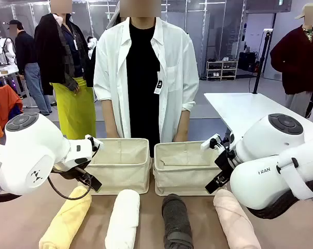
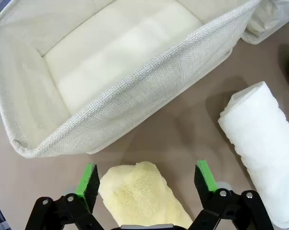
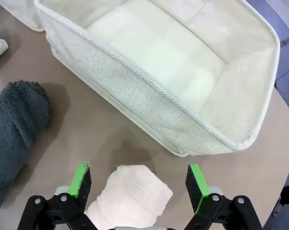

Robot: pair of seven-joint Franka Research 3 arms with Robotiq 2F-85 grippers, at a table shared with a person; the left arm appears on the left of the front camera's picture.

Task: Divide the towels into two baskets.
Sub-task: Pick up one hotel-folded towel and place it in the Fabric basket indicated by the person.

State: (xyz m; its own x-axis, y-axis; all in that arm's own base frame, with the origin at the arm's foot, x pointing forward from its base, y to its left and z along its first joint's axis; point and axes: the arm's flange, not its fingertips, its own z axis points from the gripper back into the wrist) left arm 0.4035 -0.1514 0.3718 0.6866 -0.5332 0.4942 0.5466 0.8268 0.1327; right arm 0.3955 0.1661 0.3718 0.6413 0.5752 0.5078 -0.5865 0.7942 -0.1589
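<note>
here the wide-open, empty left gripper [image 2: 146, 167] hangs over the rolled yellow terry towel [image 2: 144, 196] at bottom centre, long axis seemingly running between its jaws.

front: across table [image 1: 151, 215] toward person [image 1: 143, 78] | wrists: close, steeply down | shared: baskets [image 1: 120, 174], towels [image 1: 123, 220]

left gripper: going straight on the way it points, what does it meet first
Probably the yellow towel, whose end lies right between the left gripper's open fingers, though depth is unclear.
</note>
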